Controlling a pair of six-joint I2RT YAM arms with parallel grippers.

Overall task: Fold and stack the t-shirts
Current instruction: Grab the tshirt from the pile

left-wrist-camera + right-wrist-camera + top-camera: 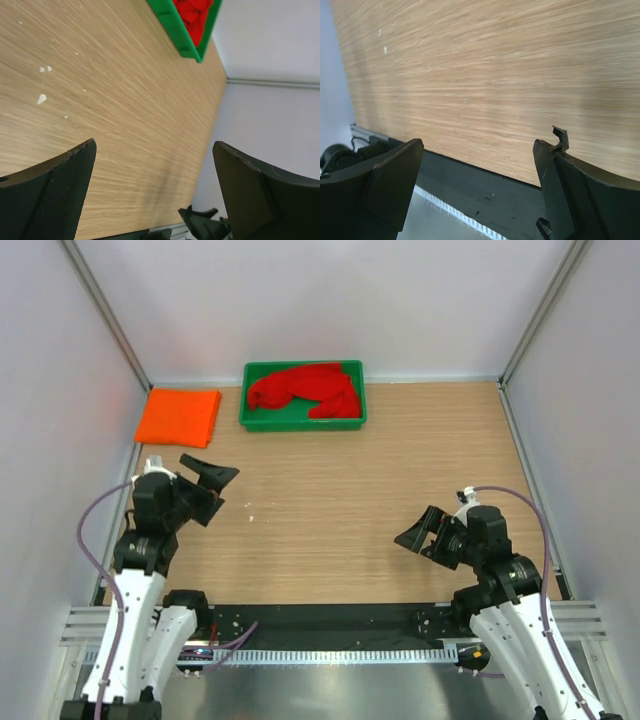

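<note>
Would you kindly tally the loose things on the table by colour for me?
Red: 1, the red t-shirt
Orange: 1, the orange t-shirt
Green: 1, the green tray
Total: 3

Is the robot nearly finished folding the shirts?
Half done, it seems. The orange t-shirt lies folded flat on the table. Nothing is in hand: the left hand and right hand are both open and empty. The red t-shirt sits crumpled in the green tray, not yet folded or stacked.
</note>
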